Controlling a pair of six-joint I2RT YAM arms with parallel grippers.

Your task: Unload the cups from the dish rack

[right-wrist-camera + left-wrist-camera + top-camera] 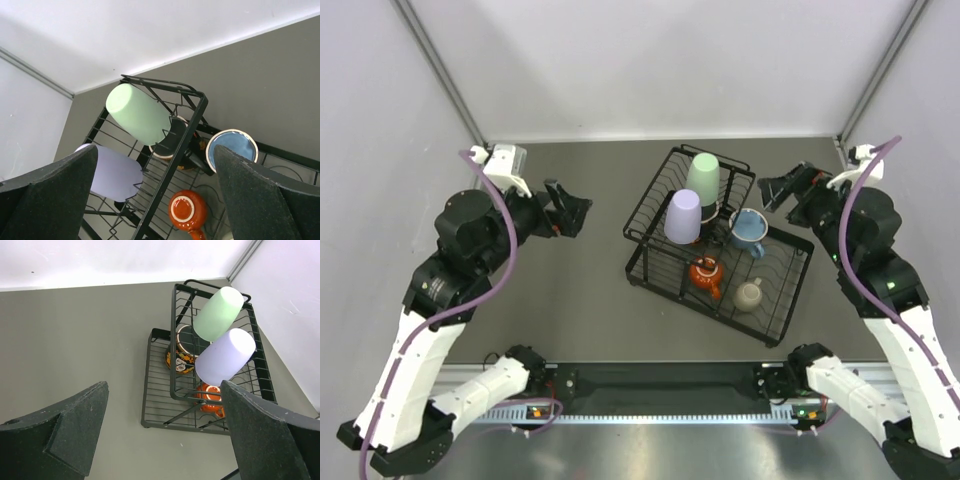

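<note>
The black wire dish rack (pixel 790 300) stands right of the table's centre. On its upper tier a mint-green tumbler (pixel 703 178) and a lavender tumbler (pixel 683 216) sit upside down. On the lower tier are a blue mug (pixel 749 229), an orange cup (pixel 706 272) and a beige mug (pixel 749 295). The patterned mug (pixel 180 357) sits under the upper tier, partly hidden. My left gripper (pixel 572 210) is open and empty, left of the rack. My right gripper (pixel 782 190) is open and empty, above the rack's far right corner.
The grey table (pixel 570 290) is enclosed by white walls on the left, back and right. The arm bases and a black rail (pixel 660 382) run along the near edge.
</note>
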